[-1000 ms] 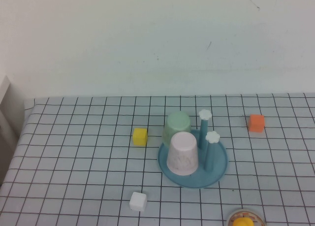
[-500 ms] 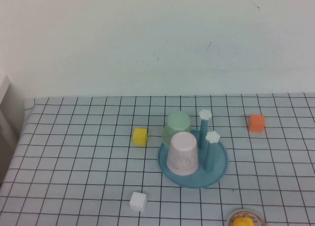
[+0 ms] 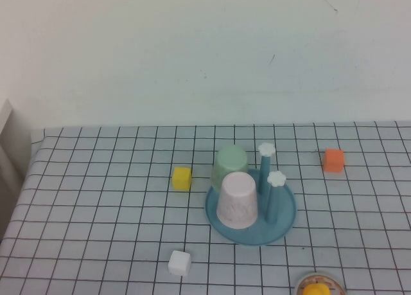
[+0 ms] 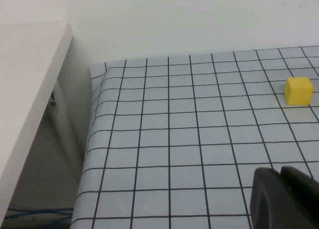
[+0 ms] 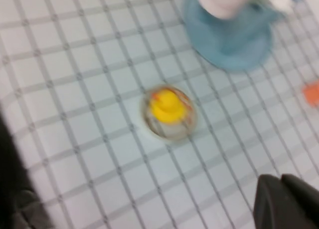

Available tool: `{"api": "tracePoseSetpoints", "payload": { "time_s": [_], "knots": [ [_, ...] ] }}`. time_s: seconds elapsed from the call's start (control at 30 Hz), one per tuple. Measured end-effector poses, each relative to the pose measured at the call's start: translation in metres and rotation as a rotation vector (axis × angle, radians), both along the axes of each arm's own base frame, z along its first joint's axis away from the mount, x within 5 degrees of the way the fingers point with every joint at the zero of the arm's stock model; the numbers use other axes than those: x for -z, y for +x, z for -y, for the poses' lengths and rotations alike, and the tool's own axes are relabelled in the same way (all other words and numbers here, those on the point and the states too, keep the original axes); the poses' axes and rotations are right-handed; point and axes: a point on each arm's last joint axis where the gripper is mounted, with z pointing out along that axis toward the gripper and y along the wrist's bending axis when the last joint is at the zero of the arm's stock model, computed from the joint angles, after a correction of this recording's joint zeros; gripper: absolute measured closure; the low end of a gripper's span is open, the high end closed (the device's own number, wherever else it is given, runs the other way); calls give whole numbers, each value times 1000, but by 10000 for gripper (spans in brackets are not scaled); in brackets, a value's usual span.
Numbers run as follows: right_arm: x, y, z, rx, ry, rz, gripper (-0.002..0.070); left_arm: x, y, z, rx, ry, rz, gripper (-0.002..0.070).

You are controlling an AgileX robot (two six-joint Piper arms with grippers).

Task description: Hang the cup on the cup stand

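Mint-green, the cup (image 3: 230, 164) sits inverted on the cup stand (image 3: 282, 219), so we judge hanging done. Left end effector (image 4: 281, 175) and right end effector (image 5: 280, 183) hang clenched, empty, well apart from it.

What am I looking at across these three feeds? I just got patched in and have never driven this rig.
It is a two-armed table robot. The high view looks down from the robot's side; the other two come from cameras on each wrist.

On the checked table stands a blue cup stand, with a mint-green cup and a pink cup upside down on it and two flower-topped pegs free. Around it lie a yellow block, a white block, an orange block and a yellow duck on a small round dish.

Neither arm shows in the high view. The left gripper sits shut near the table's left edge; the right gripper sits shut near the duck. Both hold nothing.
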Motion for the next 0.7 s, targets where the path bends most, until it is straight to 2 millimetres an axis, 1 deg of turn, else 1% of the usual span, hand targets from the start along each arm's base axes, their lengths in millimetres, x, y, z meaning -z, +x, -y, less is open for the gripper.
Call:
{"api": "tracePoseSetpoints", "payload": {
  "time_s": [0.17,0.3,0.43,0.53,0.7],
  "knots": [
    [0,3,14,174,-18,20,676,0,0,0,0,0,0,676],
    [4,5,25,339,-11,40,676,0,0,0,0,0,0,676],
    [13,7,32,480,87,169,676,0,0,0,0,0,0,676],
    [25,8,33,556,208,310,676,0,0,0,0,0,0,676],
    [58,6,36,682,387,495,676,0,0,0,0,0,0,676]
  ]
}}
